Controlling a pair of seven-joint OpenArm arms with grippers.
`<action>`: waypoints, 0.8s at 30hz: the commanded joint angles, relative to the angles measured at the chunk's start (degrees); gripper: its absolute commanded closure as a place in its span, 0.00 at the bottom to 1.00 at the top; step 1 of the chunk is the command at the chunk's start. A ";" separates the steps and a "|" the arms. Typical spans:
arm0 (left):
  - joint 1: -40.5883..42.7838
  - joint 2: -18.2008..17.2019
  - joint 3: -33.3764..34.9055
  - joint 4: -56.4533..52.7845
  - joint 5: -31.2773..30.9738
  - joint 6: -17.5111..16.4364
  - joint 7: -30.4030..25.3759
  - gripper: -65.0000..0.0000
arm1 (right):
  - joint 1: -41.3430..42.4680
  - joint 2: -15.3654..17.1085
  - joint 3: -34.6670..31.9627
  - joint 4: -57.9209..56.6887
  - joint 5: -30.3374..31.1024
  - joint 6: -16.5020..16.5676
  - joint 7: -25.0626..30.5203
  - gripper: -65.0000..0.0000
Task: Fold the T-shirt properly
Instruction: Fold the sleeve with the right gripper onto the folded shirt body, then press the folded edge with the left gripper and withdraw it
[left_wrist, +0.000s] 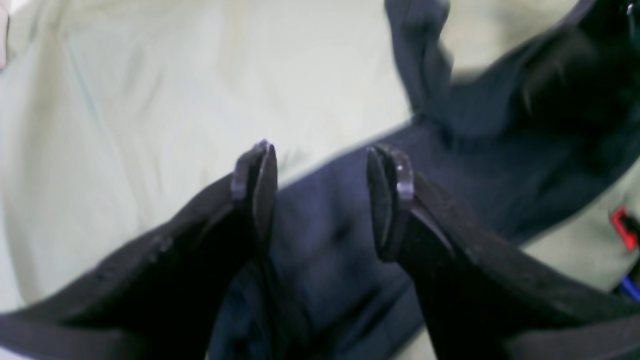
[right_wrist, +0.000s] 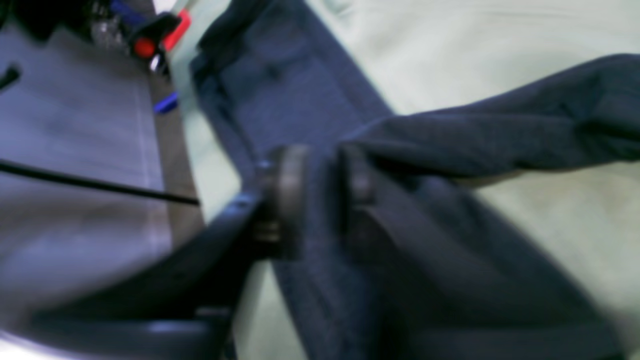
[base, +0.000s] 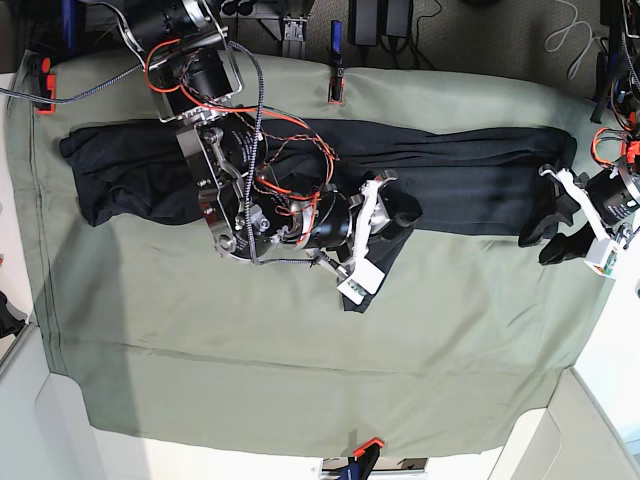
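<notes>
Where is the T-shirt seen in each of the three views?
Left wrist: the T-shirt runs from bottom centre to upper right.
Right wrist: it fills the centre and right.
Base: a long dark band across the upper table.
Shared landmark: the green table cloth beneath it.

Left tool (left_wrist: 320, 192) jaws spread wide, right tool (right_wrist: 320, 200) jaws narrowly parted, blurred

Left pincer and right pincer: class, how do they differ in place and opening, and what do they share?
The left pincer sits at the T-shirt's end, by the green cloth's edge; the right pincer is near its middle. The left pincer's jaws stand wide and empty; the right pincer's look closer, grip too blurred to judge. Both are dark, over the shirt.
</notes>
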 joint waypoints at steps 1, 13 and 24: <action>-0.72 -1.03 -0.70 0.76 0.07 -0.47 -2.32 0.51 | 0.83 -0.48 0.04 2.29 1.53 0.24 0.94 0.48; -18.97 8.22 21.35 -5.84 13.03 -0.47 -2.71 0.47 | 0.11 2.12 21.09 19.43 -7.96 -2.16 0.96 0.44; -35.89 21.70 31.23 -31.41 23.50 -0.47 -6.93 0.47 | -7.13 15.06 44.09 19.63 -0.11 -2.69 0.94 0.44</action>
